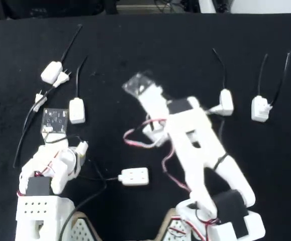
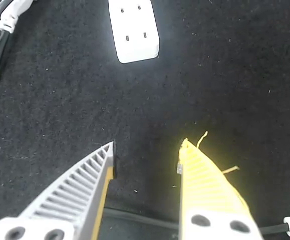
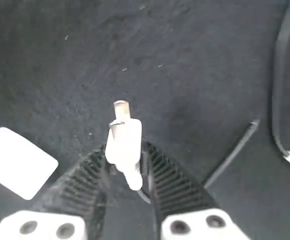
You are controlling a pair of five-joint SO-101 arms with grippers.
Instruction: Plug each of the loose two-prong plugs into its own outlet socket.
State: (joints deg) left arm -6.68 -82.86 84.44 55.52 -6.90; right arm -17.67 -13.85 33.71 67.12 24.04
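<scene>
One two-prong plug point(image 3: 124, 135) is sitting clamped between the fingers of the right gripper point(image 3: 126, 150), with its prongs pointing forward, away from the wrist. The gripper is hanging over the middle of the black worktop point(image 1: 135, 45). A flat white block point(image 3: 17, 160), probably a socket though its face is too plain to tell, is lying near it on the cloth. The left gripper point(image 2: 147, 145) is hovering low with its fingers half open and nothing between them, facing a slotted socket block point(image 2: 132, 30) that shows two slot pairs. Further loose plugs point(image 1: 62, 79) are lying at the left rear. The step in hand looks like carrying the held plug to a socket. Doing it well is calling for both prongs squared to one slot pair, a straight push along the prongs, and perhaps the free gripper bracing the light block against sliding.
</scene>
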